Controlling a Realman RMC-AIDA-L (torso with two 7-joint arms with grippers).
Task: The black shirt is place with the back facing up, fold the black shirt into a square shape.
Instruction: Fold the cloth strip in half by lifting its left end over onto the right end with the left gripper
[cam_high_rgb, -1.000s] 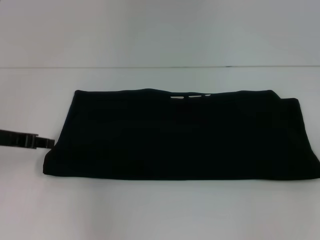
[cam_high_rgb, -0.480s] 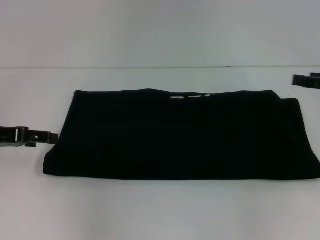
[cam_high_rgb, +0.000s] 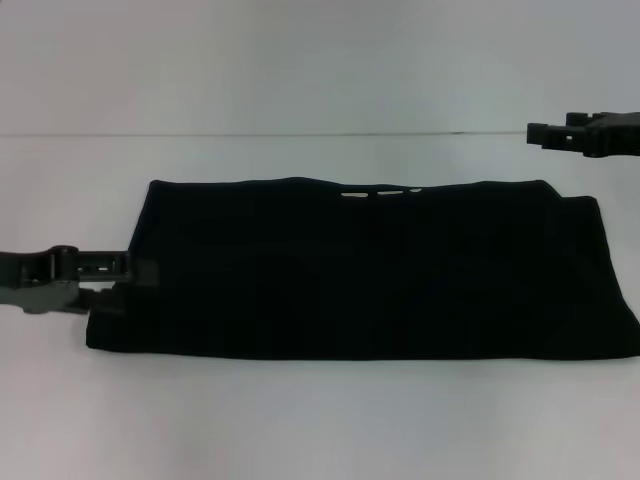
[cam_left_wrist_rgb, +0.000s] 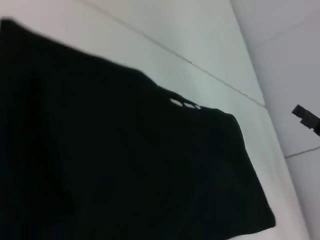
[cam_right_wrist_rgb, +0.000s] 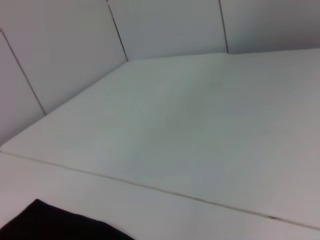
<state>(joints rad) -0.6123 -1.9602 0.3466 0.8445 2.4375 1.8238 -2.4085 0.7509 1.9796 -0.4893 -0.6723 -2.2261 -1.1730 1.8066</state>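
Head view, and the black shirt (cam_high_rgb: 360, 270) lies flat on the white table (cam_high_rgb: 300, 420), folded into a long band that runs across the middle of the scene, its right end reaching the edge of the picture. Along its far edge a few small pale spots (cam_high_rgb: 378, 193) show through the dark cloth.

Over on the robot's left, the left gripper (cam_high_rgb: 128, 275) is raised above the table, level with the shirt's left end. Its fingers are parted, the upper finger (cam_high_rgb: 105, 264) held over the cloth's edge and the lower one (cam_high_rgb: 95, 292) just beside the shirt's near left corner. No cloth sits between them.

On the right, the right gripper (cam_high_rgb: 535, 134) sits at the far right, beyond the shirt's far right corner and well apart from the cloth. Its fingers are spread.

From the left wrist view, the shirt (cam_left_wrist_rgb: 120, 165) fills most of the picture, with the right gripper (cam_left_wrist_rgb: 305, 116) small and distant past it. In the right wrist view, only a dark corner of the shirt (cam_right_wrist_rgb: 55, 222) peeks in against the bare table (cam_right_wrist_rgb: 200, 130).
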